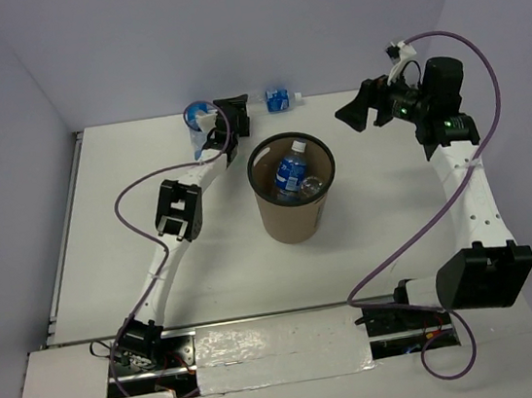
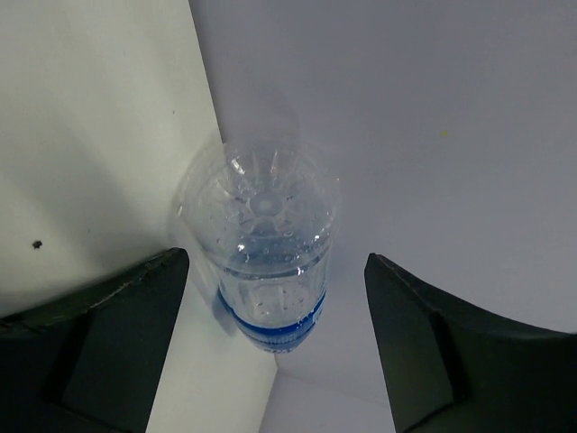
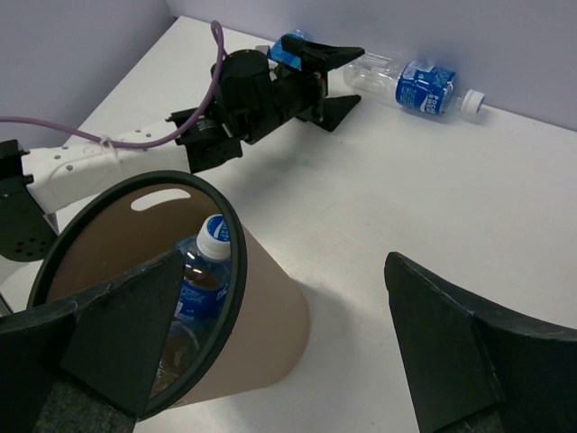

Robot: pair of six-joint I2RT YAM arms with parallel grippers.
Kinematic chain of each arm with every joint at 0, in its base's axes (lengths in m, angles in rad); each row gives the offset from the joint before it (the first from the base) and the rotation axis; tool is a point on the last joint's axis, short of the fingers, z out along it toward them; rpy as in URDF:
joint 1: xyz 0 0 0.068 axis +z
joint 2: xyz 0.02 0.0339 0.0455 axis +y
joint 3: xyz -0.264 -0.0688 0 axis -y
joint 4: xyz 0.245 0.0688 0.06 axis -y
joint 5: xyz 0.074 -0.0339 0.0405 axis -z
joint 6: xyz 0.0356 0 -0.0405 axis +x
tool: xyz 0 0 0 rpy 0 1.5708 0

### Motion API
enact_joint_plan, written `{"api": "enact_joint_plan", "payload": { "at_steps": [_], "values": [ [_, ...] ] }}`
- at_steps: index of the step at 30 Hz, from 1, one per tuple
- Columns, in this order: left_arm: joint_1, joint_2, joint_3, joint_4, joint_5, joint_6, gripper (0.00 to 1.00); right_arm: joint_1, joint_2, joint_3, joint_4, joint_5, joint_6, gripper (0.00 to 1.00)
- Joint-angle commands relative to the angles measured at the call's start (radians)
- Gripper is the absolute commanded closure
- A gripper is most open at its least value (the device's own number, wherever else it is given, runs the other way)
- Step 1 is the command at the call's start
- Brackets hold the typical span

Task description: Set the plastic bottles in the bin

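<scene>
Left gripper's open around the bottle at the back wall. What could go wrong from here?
1. The bottle sits right at the wall, base toward the left gripper. A closing finger may catch the wall, or the round body may squirt out.
2. The bin stands close beside the left arm, so the swing back could knock it.
3. The other bottle also hugs the wall, so the same problem likely repeats.
</scene>
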Motion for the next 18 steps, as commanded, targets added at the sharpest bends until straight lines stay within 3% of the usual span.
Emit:
{"api": "enact_joint_plan", "payload": {
  "at_steps": [1,10,12,13,15,18],
  "values": [
    [0.012,0.087,0.015,-0.044,-0.079,-0.061,0.08,-0.015,-0.054,-0.023,0.075,-0.032,0.039,0.01],
    [0.04,0.121,0.017,0.045,-0.053,-0.009,0.25,-0.041,-0.094,-0.071,0.121,-0.065,0.075,0.01],
    [0.041,0.124,0.018,0.071,-0.045,-0.007,0.37,-0.044,-0.098,-0.075,0.133,-0.07,0.086,0.01],
    [0.044,0.124,0.017,0.081,-0.041,-0.006,0.48,-0.044,-0.103,-0.081,0.138,-0.073,0.089,0.01],
    [0.052,0.122,0.015,0.114,-0.021,0.004,0.57,-0.049,-0.108,-0.092,0.142,-0.076,0.092,0.01],
    [0.069,0.092,-0.021,0.161,0.015,0.051,0.63,-0.052,-0.123,-0.106,0.147,-0.079,0.091,0.01]
  ]
}}
